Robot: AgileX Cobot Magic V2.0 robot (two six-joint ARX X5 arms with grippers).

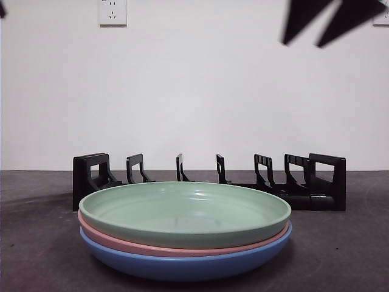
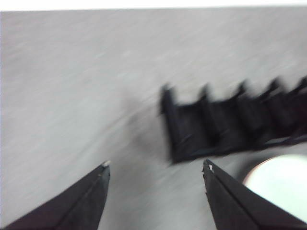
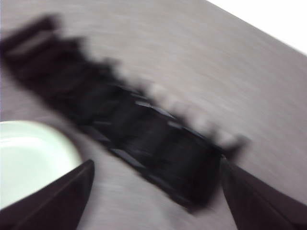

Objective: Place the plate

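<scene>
Plates (image 1: 185, 228) sit stacked before the rack (image 1: 209, 179); we see both hands, left (image 2: 156, 167) and right (image 3: 156, 165), apart, holding nothing.

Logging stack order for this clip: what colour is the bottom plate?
Blue. The bottom plate lies under a pink plate and a green plate; clearest in the front view.

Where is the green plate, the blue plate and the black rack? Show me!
green plate (image 1: 182, 210), front view, on its inner bowl, top of the stack.
blue plate (image 1: 182, 266), front view, on its outer wall, bottom of the stack.
black rack (image 1: 327, 182), front view, on its right end post.
</scene>
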